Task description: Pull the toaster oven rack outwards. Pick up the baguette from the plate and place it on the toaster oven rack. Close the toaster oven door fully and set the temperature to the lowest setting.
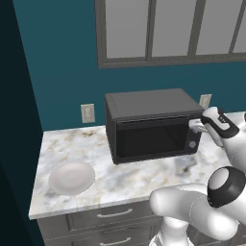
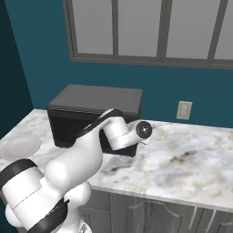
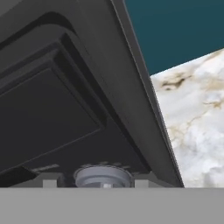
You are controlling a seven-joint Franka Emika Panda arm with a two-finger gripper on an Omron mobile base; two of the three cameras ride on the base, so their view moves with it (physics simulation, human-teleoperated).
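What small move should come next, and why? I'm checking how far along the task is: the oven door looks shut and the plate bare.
Probably ease the fingers onto the upper knob and turn it to the lowest setting. The toaster oven door is closed, the plate holds no baguette, and the gripper sits at the oven's right-hand panel, with the knob just ahead in the hand view.

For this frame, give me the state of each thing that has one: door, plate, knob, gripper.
toaster oven door: shut, upright.
plate: empty, no baguette on it.
gripper: at the oven's right-hand knob panel; open or shut cannot be told.
knob: right at the gripper; setting unreadable.
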